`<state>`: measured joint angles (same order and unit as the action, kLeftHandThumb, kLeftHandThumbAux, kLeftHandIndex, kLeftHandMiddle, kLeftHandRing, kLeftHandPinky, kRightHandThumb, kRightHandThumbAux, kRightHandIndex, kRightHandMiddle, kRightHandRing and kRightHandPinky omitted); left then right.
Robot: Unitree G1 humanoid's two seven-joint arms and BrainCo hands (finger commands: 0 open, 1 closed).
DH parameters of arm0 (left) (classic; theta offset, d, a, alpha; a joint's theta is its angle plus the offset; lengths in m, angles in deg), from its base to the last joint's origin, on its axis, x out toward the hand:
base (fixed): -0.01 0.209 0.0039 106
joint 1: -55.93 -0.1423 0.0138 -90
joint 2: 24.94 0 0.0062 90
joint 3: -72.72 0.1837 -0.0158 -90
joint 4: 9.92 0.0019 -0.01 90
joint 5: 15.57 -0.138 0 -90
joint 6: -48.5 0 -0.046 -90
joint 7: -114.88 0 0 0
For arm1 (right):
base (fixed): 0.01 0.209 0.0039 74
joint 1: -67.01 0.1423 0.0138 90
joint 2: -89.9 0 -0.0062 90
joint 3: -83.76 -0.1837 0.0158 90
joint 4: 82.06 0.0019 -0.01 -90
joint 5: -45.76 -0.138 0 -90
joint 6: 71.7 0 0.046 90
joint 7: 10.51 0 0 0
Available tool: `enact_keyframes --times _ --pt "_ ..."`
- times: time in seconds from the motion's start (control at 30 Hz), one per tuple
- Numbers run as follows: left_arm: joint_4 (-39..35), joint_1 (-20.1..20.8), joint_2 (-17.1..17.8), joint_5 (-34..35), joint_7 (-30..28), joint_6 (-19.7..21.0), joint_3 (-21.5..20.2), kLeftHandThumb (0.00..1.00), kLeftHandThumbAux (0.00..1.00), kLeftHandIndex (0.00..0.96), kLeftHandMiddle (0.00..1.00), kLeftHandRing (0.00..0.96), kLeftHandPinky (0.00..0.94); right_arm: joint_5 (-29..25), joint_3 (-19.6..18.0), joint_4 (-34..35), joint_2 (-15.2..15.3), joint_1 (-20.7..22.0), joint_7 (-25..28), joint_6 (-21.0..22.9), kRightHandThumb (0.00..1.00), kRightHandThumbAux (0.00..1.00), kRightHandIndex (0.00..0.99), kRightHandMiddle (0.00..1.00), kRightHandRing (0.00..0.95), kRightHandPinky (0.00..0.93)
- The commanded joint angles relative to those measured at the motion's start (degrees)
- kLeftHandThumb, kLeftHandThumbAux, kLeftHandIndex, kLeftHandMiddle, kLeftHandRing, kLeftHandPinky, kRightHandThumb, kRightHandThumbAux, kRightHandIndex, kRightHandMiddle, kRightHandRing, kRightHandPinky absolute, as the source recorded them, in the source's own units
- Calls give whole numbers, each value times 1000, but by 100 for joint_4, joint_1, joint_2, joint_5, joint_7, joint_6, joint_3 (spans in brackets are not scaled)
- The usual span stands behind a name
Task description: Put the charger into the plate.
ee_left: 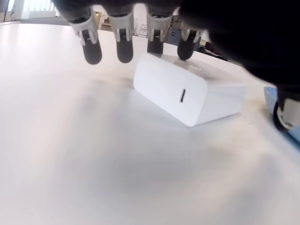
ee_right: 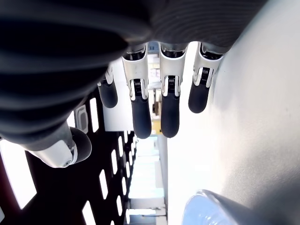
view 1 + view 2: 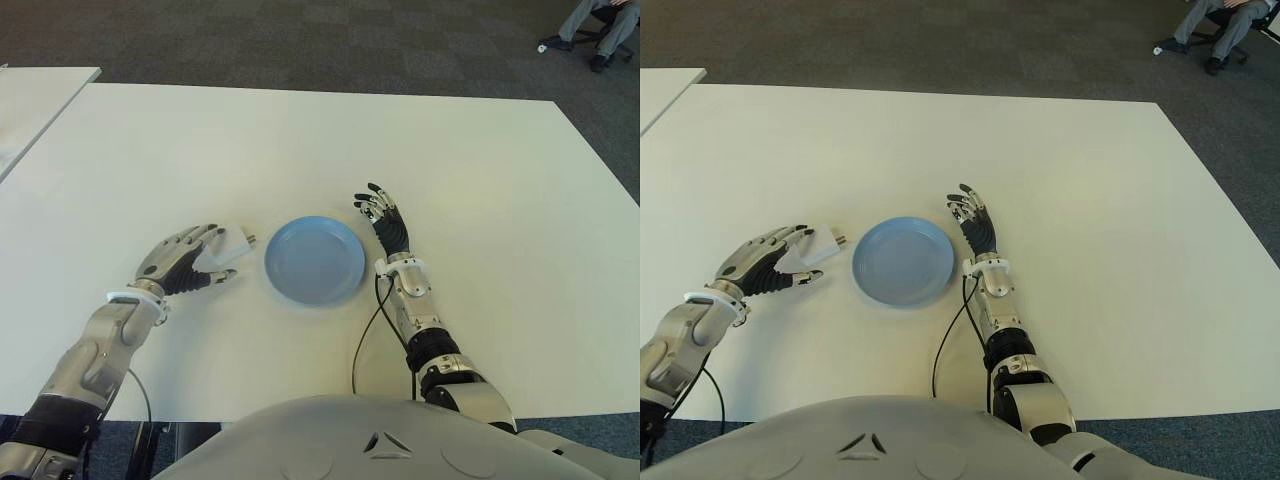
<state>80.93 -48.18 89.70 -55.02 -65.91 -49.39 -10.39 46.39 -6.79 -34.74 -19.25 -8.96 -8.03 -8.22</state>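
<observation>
Left wrist view: the white charger was seen lying on the desk, ungrasped, under the open left hand, beside the empty blue plate near the middle of the desk; the right hand was open.

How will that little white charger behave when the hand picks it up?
The charger looks like a rigid, smooth block, so it probably keeps its shape but may slip between the left hand's fingers. Lying flat on the table, it should slide rather than roll.

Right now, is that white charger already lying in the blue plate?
No, the charger lies on the table under the left hand, beside the empty plate.
</observation>
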Motion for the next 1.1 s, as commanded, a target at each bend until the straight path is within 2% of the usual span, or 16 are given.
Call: enact_keyframes --times 0.03,0.33,0.73,1.1 --pt "139 77 70 15 -122 -42 -5 183 366 0 0 27 125 -29 -31 -230 31 -53 35 24 0 520 132 310 284 213" --pt "426 359 83 -15 -164 -53 65 180 385 0 5 38 128 -22 -52 -324 33 -15 58 -6 0 514 126 316 292 211" --pt "982 764 -44 -114 190 -292 252 202 386 0 9 46 136 -2 -54 -347 20 -9 41 -26 0 519 125 320 293 220" --pt "1546 1315 -182 -193 428 -360 457 219 393 0 18 53 143 20 -39 -335 -18 -9 6 -25 0 517 126 330 300 232"
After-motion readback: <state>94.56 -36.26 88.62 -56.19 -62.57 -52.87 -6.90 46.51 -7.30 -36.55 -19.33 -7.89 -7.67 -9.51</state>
